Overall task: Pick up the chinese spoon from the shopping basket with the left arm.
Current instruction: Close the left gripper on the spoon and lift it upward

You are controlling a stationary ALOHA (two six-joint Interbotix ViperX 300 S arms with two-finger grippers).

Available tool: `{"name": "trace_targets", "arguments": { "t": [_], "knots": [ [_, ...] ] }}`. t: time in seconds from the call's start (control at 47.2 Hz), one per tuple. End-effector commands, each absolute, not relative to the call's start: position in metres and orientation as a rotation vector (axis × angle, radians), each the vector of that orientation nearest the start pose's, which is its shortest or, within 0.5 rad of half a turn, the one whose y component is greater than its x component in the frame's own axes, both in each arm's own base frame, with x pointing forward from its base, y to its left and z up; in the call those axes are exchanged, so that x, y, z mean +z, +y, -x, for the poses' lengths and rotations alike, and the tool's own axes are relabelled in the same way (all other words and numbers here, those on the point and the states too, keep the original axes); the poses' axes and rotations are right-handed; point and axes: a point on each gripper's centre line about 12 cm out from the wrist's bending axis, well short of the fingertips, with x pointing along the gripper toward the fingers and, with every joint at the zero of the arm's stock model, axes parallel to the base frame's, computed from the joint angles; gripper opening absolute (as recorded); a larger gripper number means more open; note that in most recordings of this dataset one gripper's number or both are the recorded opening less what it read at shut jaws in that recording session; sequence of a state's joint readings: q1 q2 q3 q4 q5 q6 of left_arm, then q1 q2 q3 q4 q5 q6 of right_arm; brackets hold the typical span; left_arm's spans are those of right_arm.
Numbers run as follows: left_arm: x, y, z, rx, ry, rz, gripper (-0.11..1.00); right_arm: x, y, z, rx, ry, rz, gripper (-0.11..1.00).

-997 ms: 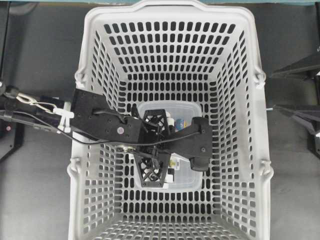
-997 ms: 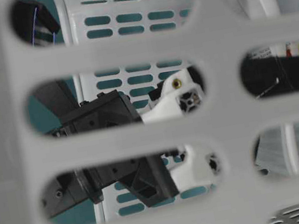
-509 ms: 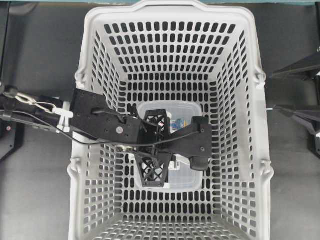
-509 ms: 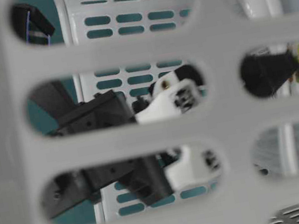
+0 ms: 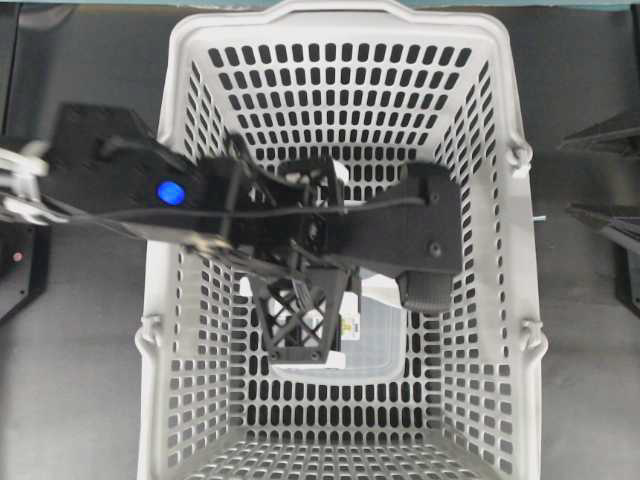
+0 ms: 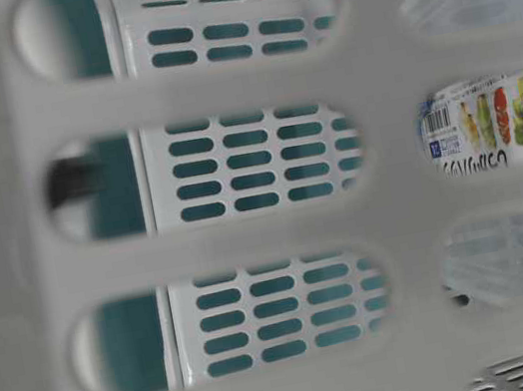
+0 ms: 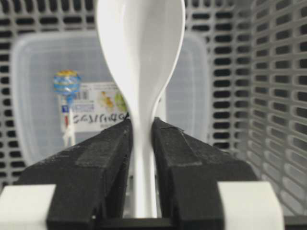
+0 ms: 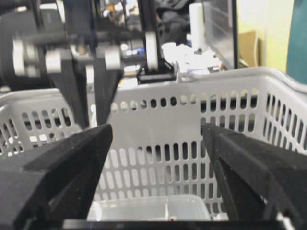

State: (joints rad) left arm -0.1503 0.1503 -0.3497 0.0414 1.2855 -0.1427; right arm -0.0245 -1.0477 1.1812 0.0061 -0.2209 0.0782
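Between the fingers of the left gripper (image 7: pixel 142 158) sits the chinese spoon (image 7: pixel 140 62), clamped by its narrow flat handle, bowl jutting forward above the clear lidded container (image 7: pixel 38 96) on the shopping basket (image 5: pixel 480 120) floor. The glazed white handle is slick and tapered (little for the pads to bite), so it could slide or swivel out. The right gripper (image 8: pixel 156 163) hangs outside, jaws wide, empty.

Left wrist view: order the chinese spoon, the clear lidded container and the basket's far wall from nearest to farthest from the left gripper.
1. chinese spoon: handle clamped between the left gripper's fingers, bowl pointing up.
2. clear lidded container: behind the spoon, on the basket floor.
3. shopping basket's far wall: beyond the container, along the top edge.
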Motion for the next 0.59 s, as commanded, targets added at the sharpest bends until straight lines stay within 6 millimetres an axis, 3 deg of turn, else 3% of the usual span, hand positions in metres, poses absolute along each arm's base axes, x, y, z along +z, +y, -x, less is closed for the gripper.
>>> {"name": "trace_targets", "arguments": {
  "t": [0.0,0.573],
  "knots": [
    [0.4079,-0.0633,-0.4373,-0.034,1.033,0.019,0.13,0.3033,-0.0054,-0.1857,-0.025,-0.101,-0.086,0.74],
    [0.4005,-0.0637,-0.4410,-0.033,1.060,0.011,0.13,0.3026,-0.0054,-0.1858,-0.025,-0.095,-0.091,0.74]
  ]
}}
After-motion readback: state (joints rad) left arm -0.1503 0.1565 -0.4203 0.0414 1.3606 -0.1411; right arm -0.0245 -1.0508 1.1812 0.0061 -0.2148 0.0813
